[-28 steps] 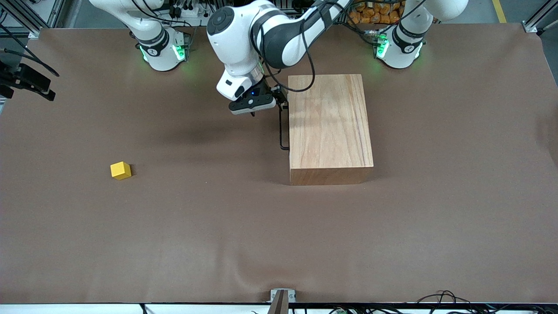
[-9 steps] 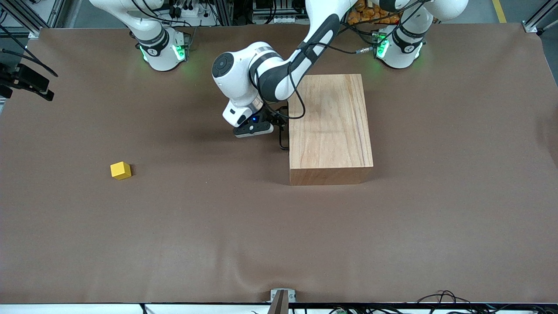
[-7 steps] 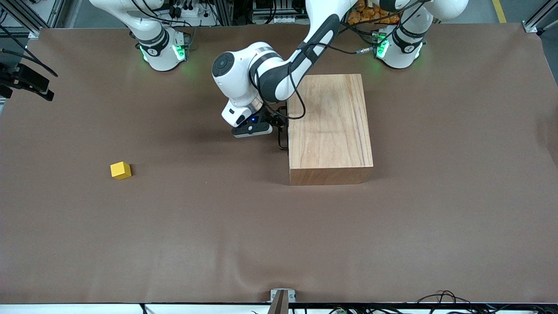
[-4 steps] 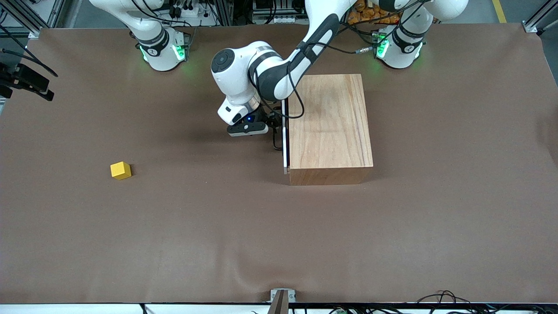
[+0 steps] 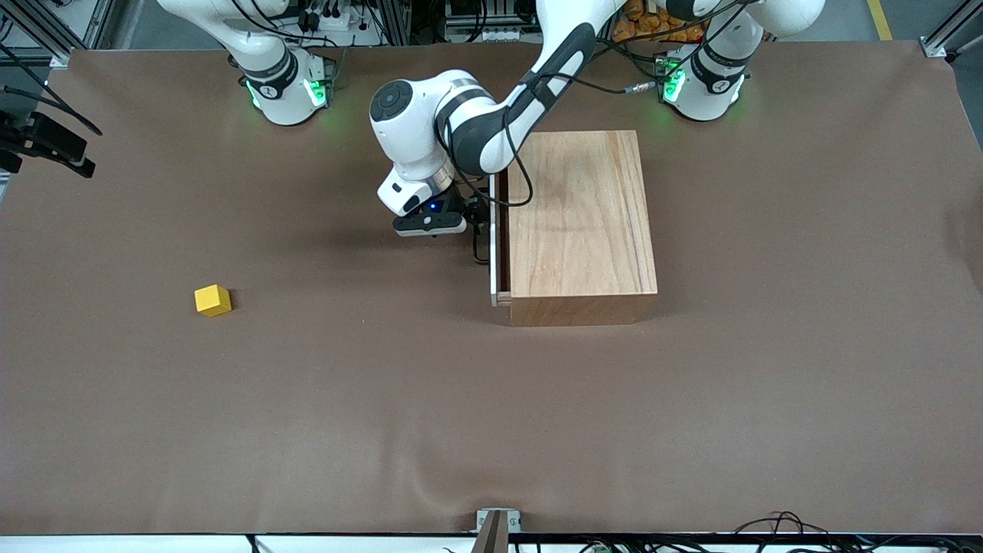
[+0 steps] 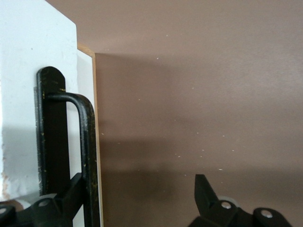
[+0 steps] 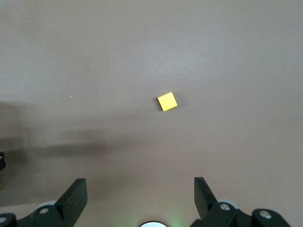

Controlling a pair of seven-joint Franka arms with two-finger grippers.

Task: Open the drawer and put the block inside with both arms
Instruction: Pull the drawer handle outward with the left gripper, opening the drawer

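The drawer (image 5: 494, 238) of the wooden box (image 5: 580, 223) stands pulled out a little, its white front panel (image 6: 23, 94) just clear of the box. My left gripper (image 5: 467, 224) is at the black wire handle (image 5: 478, 247), open. In the left wrist view one finger (image 6: 71, 189) sits hooked inside the handle (image 6: 86, 142) and the other finger stands apart over bare table, the left gripper (image 6: 139, 189) holding nothing between them. The yellow block (image 5: 213, 299) lies toward the right arm's end of the table. My right gripper (image 7: 139, 189) hangs open high above the block (image 7: 167, 101), partly in the front view.
A brown cloth (image 5: 491, 422) covers the whole table. The two green-lit arm bases (image 5: 286, 88) stand along the edge farthest from the front camera. My black right gripper juts in at the right arm's end.
The drawer has slid out a little from the box toward the right arm's end. My left gripper moved the same way with its finger in the handle. The block has not moved.
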